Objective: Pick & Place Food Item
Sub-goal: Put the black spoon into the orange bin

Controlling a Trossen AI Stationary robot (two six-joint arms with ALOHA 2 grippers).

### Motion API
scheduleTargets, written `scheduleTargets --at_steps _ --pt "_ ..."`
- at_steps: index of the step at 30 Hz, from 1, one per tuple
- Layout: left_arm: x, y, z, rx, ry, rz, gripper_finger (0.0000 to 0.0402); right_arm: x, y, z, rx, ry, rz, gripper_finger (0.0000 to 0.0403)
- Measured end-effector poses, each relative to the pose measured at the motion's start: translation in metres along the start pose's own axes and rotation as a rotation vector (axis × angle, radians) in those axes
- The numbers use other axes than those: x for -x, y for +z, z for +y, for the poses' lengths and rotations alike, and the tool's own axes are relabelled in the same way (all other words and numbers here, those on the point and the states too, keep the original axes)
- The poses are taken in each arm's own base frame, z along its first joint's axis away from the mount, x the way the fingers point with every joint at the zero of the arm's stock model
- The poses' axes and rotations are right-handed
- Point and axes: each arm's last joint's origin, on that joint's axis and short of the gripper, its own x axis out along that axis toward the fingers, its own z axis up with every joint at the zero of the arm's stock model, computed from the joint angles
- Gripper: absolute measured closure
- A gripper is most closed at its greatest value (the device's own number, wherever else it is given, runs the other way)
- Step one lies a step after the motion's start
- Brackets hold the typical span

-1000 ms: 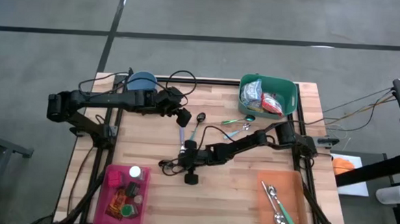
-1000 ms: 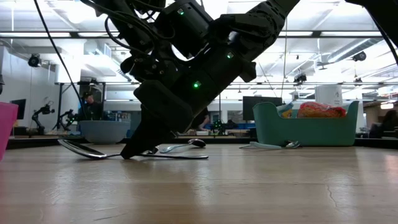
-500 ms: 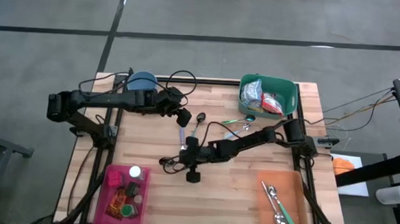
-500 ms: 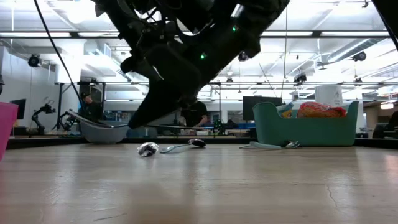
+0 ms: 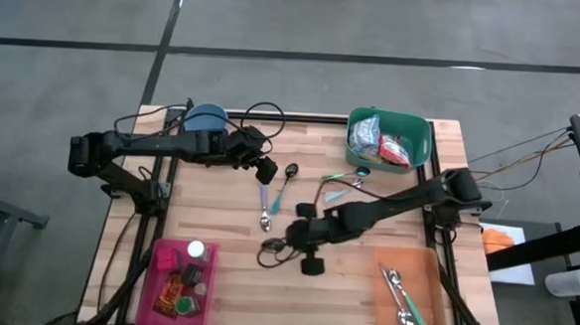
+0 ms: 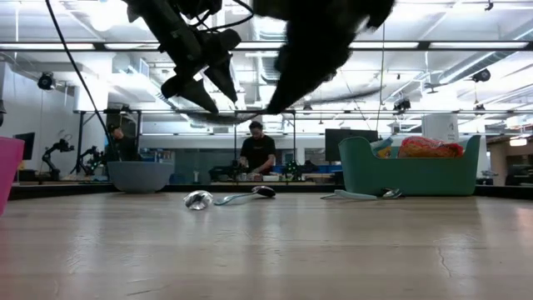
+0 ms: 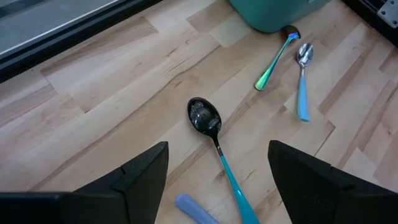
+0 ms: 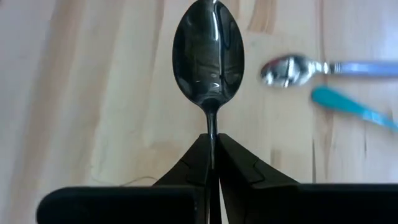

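Observation:
My right gripper (image 5: 288, 244) hangs over the table's middle, shut on a dark metal spoon (image 8: 208, 50). That spoon is clear of the wood. My left gripper (image 5: 267, 171) waits open above the far left part. Below it lie a spoon with a dark bowl and teal handle (image 7: 205, 118) and a spoon with a lavender handle (image 5: 264, 206). A green bin (image 5: 418, 139) at the far right holds food packets (image 5: 381, 139). My right gripper pinches the spoon's thin handle just behind the neck (image 8: 212, 127) between its two fingers (image 8: 198, 163). The fingers slant down and meet the handle at a steep angle. The bowl (image 8: 208, 50) sticks out past the fingertips, and the spoon is lifted clear of the table.
Two more spoons (image 5: 344, 175) (image 5: 340, 193) lie by the green bin. A pink bin (image 5: 154, 295) of small items stands near left, an orange tray (image 5: 423, 274) with cutlery near right, and a blue bowl (image 5: 208, 116) far left.
My right gripper has risen from the table with the spoon, which lay on the wood a second ago and now hangs clear. It has also drawn back toward the table's right and near edges, staying shut.

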Motion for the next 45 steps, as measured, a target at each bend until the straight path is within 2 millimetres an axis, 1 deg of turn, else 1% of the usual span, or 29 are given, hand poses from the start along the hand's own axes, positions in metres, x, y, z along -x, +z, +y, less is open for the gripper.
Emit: scheduleTargets --at_steps 5,9,13,16,19,24,31,36,39,45 --pt "0.0 0.0 0.0 0.0 0.0 0.0 0.0122 0.042 -0.015 0.013 -0.114 -0.062 0.042 0.0388" --pt "0.0 0.0 0.0 0.0 0.0 0.0 0.0122 0.075 -0.031 0.026 -0.215 -0.113 0.043 0.0388" --pt "0.0 0.0 0.0 0.0 0.0 0.0 0.0122 0.101 -0.051 0.041 -0.347 -0.138 0.035 0.0388" --pt "0.0 0.0 0.0 0.0 0.0 0.0 0.0122 0.116 -0.068 0.051 -0.447 -0.177 0.03 0.0388" --pt "0.0 0.0 0.0 0.0 0.0 0.0 0.0122 0.124 -0.084 0.063 -0.555 -0.209 0.034 0.0388" --pt "0.0 0.0 0.0 -0.001 0.001 0.001 0.0122 0.132 -0.11 0.083 -0.736 -0.268 0.061 0.0388" --pt "0.0 0.0 0.0 0.0 0.001 0.001 0.0122 0.143 -0.136 0.112 -0.964 -0.302 0.071 0.0388" --pt "0.0 0.0 0.0 0.0 0.001 0.002 0.0122 0.152 -0.154 0.133 -1.063 -0.295 0.078 0.0388" --pt "0.0 0.0 0.0 -0.001 0.001 0.002 0.0122 0.159 -0.165 0.142 -1.112 -0.288 0.115 0.0388" --pt "0.0 0.0 0.0 -0.001 0.001 0.002 0.0122 0.17 -0.181 0.158 -1.238 -0.271 0.283 0.0388"
